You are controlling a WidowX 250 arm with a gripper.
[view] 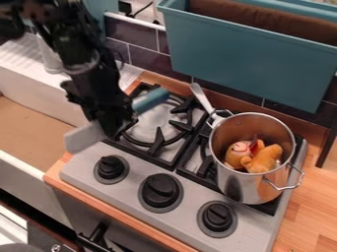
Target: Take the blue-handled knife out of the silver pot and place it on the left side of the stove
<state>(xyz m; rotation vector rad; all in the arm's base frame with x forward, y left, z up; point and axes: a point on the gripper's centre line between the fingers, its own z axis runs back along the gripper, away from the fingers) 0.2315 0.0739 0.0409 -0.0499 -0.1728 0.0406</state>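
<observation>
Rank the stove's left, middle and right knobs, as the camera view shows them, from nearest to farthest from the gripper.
Nearest to the gripper first:
1. Left knob: just below the gripper in the view.
2. Middle knob: farther right, at the panel's centre.
3. Right knob: farthest, below the pot.

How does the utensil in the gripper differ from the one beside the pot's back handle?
The held utensil has a teal handle and a wide, flat grey blade; the pale utensil looks slimmer and shows no teal. The held utensil sits in the gripper at the stove's left side; the pale utensil slants beside the pot. Both are long and partly hidden.
</observation>
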